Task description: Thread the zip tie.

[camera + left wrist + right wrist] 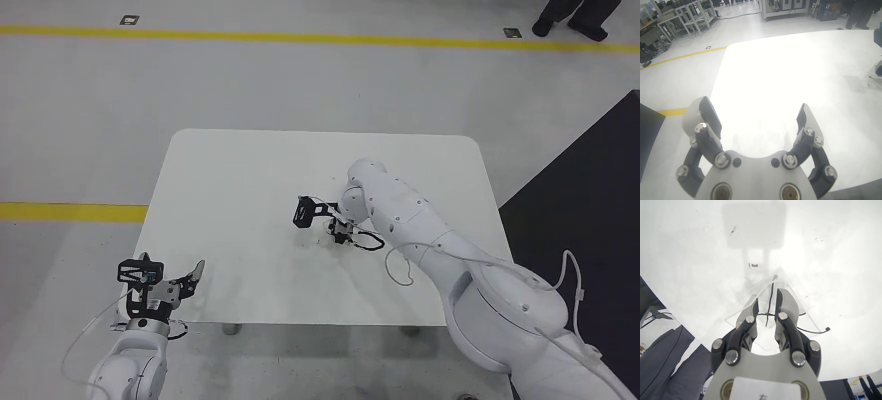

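A thin black zip tie (771,294) lies on a clear plastic plate (806,317) near the middle of the white table (250,200). Its small head (775,276) points away from the wrist. A second black zip tie (810,331) crosses under it and ends in a head off the plate's edge. My right gripper (767,298) hangs just over the plate, open by a narrow gap, its fingers on either side of the first tie without touching it. My left gripper (754,102) is wide open and holds nothing, at the table's front left corner (183,283).
A black panel (590,190) stands beside the table's right side. Small dark and brown marks (754,265) dot the tabletop beyond the plate. The white arm (420,225) crosses the table's right half. The table's edge also shows far off (873,75).
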`<control>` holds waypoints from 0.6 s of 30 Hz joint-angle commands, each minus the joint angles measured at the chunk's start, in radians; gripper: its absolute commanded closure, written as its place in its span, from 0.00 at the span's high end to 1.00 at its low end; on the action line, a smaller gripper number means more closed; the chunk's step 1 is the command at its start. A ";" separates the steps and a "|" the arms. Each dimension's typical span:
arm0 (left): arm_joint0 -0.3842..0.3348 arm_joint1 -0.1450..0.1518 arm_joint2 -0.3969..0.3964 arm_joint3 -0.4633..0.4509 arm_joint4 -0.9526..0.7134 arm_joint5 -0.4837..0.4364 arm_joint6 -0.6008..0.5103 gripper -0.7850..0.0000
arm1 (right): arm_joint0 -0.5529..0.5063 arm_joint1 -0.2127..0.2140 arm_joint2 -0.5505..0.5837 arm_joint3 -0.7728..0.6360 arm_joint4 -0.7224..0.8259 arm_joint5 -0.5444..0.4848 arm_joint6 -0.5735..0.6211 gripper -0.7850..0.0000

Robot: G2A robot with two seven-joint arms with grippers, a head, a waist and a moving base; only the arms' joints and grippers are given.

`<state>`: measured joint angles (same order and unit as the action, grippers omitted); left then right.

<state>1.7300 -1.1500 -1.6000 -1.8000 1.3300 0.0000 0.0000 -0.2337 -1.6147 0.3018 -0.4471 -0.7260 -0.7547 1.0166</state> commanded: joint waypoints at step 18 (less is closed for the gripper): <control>0.000 0.000 0.000 0.000 0.000 0.000 0.000 1.00 | 0.024 -0.067 0.005 0.145 0.007 -0.057 -0.025 0.00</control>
<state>1.7300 -1.1500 -1.6000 -1.8000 1.3300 0.0000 0.0000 -0.2114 -1.6802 0.3062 -0.3059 -0.7191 -0.8073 0.9939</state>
